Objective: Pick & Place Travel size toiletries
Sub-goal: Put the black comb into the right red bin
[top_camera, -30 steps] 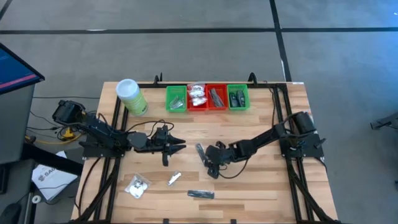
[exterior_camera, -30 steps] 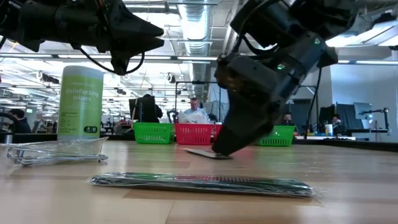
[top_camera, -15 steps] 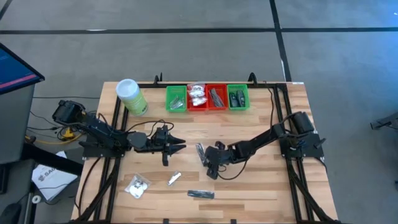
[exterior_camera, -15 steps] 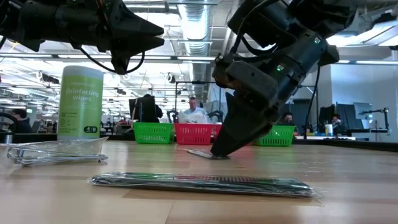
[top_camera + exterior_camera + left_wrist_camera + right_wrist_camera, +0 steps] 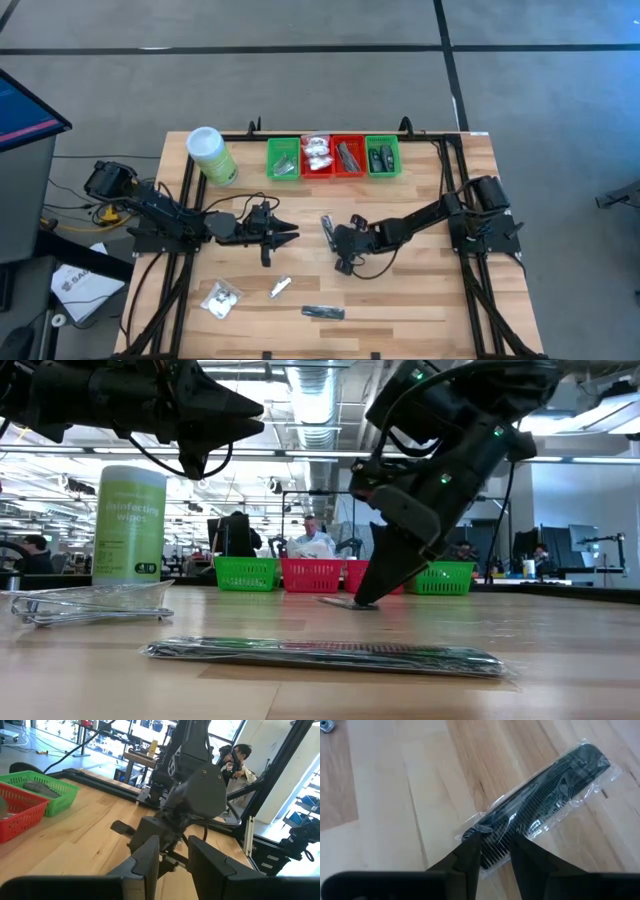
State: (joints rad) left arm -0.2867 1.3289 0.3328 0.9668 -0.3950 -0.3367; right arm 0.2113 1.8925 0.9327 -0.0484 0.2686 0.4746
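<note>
Near the middle of the counter (image 5: 420, 290), the right end effector (image 5: 331, 231) was found shifted a little toward the trays compared with a second earlier, and its fingers (image 5: 470, 857), which had stood wider apart, were being drawn in over one end of a wrapped black comb (image 5: 540, 810). In the right wrist view the comb's clear wrapper was seen not yet pinched between the two fingers; in the low view its far end appeared to rest on the wood. A grasp was therefore judged to be under way, with the lift and the carry to the red tray (image 5: 348, 158) not yet done. The left end effector (image 5: 285, 236) was held unmoved above the counter, fingers slightly parted on nothing. A second comb (image 5: 322, 312), a foil sachet (image 5: 280, 288) and a white packet (image 5: 221, 297) lay unpicked nearer the front edge.
</note>
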